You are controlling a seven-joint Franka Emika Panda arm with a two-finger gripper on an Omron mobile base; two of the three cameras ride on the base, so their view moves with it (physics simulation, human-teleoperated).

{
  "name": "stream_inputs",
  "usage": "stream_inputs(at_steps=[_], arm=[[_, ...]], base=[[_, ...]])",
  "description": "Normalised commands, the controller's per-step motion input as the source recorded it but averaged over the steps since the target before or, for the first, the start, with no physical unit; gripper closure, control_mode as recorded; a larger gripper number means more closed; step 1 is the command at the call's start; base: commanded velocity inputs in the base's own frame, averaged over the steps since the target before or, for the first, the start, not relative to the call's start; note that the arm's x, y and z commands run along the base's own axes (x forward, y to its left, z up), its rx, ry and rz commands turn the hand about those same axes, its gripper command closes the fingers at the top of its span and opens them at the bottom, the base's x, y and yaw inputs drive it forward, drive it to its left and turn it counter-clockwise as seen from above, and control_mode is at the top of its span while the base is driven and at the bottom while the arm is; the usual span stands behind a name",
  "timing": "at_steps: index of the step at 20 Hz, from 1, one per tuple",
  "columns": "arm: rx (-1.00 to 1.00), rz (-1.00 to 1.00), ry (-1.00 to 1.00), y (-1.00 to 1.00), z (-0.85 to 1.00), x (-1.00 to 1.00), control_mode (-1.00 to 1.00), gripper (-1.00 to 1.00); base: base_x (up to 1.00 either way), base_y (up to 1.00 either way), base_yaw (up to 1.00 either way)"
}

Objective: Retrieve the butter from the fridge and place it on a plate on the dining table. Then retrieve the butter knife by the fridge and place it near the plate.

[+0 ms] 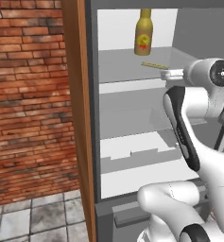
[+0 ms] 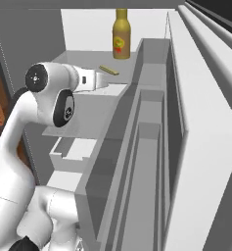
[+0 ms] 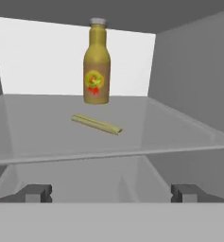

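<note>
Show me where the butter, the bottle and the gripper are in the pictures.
butter [image 3: 97,124]: hand view, middle of the flat yellow stick.
bottle [image 3: 96,71]: hand view, body above the label.
gripper [image 3: 111,193]: hand view, midway between the two dark fingertips, open.

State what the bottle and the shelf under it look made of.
Bottle: mustard-yellow, opaque and matte, with a pale grey cap and printed label; glass or plastic, unclear. Shelf: likely glass, since the compartment below shows through its grey, translucent surface.

Smooth translucent glass-like shelves [image 3: 47,132] are seen in the matt grey fridge [image 1: 132,156], flanked by a wood panel [image 1: 78,94] and rough red brick wall [image 1: 28,94].
</note>
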Motion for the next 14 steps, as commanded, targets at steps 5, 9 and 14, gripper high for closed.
stream_inputs(at_steps=[5,9,14], arm=[[0.01,0.07,0.04,0.0,0.24,0.28,-1.0,-1.0],[0.01,0.08,0.02,0.0,-0.08,0.38,-1.0,-1.0],[0.0,0.08,0.11,-0.06,0.05,0.56,-1.0,-1.0]], base=[[0.0,0.0,0.0],[0.0,0.0,0.0],[0.0,0.0,0.0]])
